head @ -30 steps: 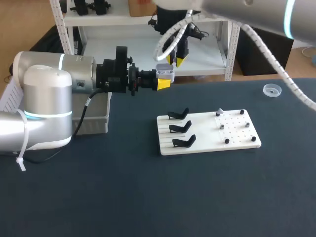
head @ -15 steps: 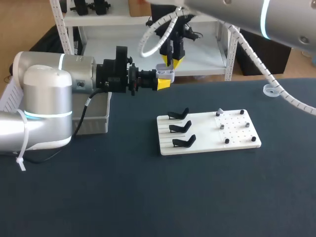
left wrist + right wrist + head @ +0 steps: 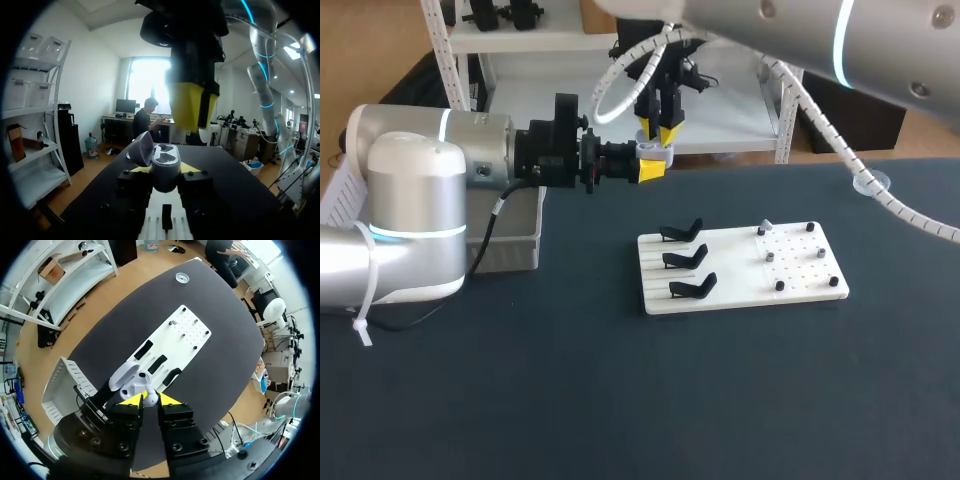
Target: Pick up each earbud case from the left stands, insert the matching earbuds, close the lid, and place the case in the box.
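**At upper centre of frame: earbud insertion step**

Left gripper (image 3: 651,166) clamps the open earbud case (image 3: 656,150), lid up. Right gripper (image 3: 658,133) hangs just over it, tips pinched on a small white piece, apparently an earbud (image 3: 148,399). Next move, judged: straight descent, aligned to the case's well.

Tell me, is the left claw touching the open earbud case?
Touching. The left wrist view shows the earbud case wedged in the left claw, with one yellow-tipped finger pressed against each side of it.
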Motion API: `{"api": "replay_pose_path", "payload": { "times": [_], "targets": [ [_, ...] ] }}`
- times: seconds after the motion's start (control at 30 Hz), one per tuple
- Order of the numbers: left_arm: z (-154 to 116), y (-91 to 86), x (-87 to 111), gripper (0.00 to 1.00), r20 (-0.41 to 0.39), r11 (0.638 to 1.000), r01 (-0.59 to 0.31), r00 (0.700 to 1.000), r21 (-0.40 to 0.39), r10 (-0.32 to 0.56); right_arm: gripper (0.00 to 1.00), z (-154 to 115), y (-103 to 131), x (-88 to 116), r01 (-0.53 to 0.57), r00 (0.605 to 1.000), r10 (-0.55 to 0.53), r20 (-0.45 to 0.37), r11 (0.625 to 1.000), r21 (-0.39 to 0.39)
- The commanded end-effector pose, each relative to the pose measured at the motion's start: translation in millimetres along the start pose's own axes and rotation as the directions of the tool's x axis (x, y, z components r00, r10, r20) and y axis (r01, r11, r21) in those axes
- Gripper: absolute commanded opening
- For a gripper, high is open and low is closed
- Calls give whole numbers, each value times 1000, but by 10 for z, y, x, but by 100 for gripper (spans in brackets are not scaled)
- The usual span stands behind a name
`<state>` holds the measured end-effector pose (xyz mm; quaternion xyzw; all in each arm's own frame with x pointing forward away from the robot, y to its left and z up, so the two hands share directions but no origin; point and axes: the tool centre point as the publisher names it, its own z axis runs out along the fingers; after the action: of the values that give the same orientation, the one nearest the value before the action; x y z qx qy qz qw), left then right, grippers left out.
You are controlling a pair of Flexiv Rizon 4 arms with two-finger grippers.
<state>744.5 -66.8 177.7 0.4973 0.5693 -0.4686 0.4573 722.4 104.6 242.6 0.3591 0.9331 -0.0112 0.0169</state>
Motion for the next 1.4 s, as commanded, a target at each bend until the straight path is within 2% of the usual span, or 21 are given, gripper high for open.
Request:
{"api": "replay_pose_path", "payload": {
  "times": [0.03, 1.4],
  "targets": [
    [1, -14, 5, 0, 2, 1000, -1, 1000, -5, 1, 0, 20, 1, 11, -2, 1000, 2, 4, 1000, -2],
    [1, -14, 5, 0, 2, 1000, -1, 1000, -5, 1, 0, 133, 34, -84, -25, 1000, 25, 11, 1000, -9]
  ]
}}
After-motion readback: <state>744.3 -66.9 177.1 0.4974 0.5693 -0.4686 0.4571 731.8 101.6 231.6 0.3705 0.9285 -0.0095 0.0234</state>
